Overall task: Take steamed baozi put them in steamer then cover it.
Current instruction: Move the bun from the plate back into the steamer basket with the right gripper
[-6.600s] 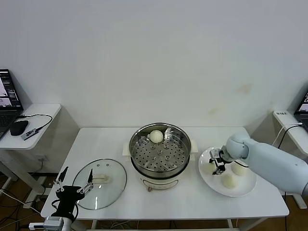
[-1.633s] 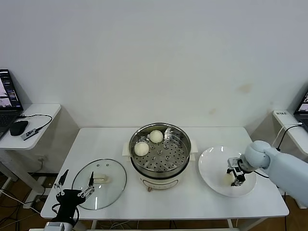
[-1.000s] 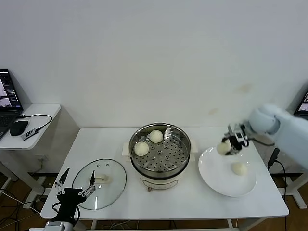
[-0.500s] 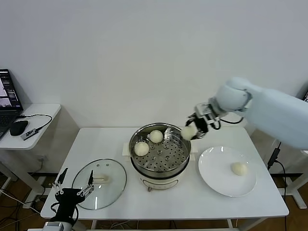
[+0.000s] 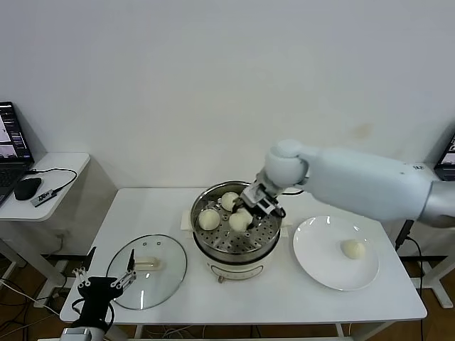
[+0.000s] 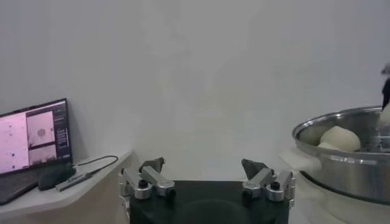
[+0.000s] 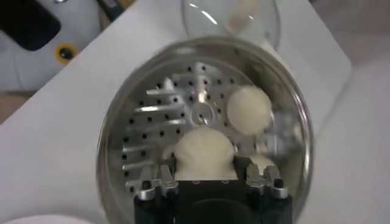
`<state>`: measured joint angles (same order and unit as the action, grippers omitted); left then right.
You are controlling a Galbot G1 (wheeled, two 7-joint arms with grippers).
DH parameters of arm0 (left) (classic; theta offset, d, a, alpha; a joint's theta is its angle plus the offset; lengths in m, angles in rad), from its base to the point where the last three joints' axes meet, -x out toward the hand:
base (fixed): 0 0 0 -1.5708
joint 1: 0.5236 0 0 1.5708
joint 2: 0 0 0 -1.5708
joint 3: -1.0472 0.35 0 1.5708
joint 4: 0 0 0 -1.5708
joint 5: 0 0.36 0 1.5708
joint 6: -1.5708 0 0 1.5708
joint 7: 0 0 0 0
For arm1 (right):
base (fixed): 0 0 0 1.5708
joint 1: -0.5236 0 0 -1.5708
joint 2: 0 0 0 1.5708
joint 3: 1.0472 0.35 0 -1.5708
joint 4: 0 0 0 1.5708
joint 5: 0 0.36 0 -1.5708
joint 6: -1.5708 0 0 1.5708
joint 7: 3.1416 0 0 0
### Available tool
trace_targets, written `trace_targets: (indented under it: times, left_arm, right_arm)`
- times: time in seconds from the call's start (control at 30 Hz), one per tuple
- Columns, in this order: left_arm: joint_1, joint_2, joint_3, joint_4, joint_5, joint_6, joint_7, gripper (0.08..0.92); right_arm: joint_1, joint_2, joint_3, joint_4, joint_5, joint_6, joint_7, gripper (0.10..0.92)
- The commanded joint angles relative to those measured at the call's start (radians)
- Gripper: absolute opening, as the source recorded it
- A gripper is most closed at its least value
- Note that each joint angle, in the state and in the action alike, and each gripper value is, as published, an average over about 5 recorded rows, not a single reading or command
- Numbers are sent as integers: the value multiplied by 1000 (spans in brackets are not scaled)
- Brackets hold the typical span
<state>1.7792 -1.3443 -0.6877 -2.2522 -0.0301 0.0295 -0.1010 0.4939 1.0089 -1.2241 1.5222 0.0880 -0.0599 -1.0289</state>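
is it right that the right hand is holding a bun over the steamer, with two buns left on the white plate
Not quite: the head view shows only one bun left on the white plate, not two. The rest holds: the right hand is holding a bun over the steamer.

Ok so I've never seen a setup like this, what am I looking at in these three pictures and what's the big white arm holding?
It is a two-armed robot. The wide picture comes from its head camera; the other two come from cameras on its wrists. On the white table sit a steel steamer, a glass lid and a white plate with one bun. The right gripper is shut on a bun above the steamer tray, where two buns already lie. The left gripper waits open near the lid.
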Motion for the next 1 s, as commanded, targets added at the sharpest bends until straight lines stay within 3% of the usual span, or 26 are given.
trace_targets:
  times: [0.03, 0.37, 0.77, 1.0]
  left_arm:
    - [6, -3, -4, -6, 0, -1, 0, 823]
    - [12, -11, -1, -11, 2, -2, -1, 823]
    - [14, -11, -1, -11, 2, -4, 3, 823]
    - [15, -10, 3, -15, 2, -4, 12, 823]
  right_arm:
    - [-7, 87, -70, -13, -139, 209, 17, 594]
    - [-16, 83, -69, -21, -226, 312, 27, 596]
    - [-26, 67, -74, 1, -204, 318, 26, 624]
    - [-12, 49, -59, 7, -187, 324, 47, 775]
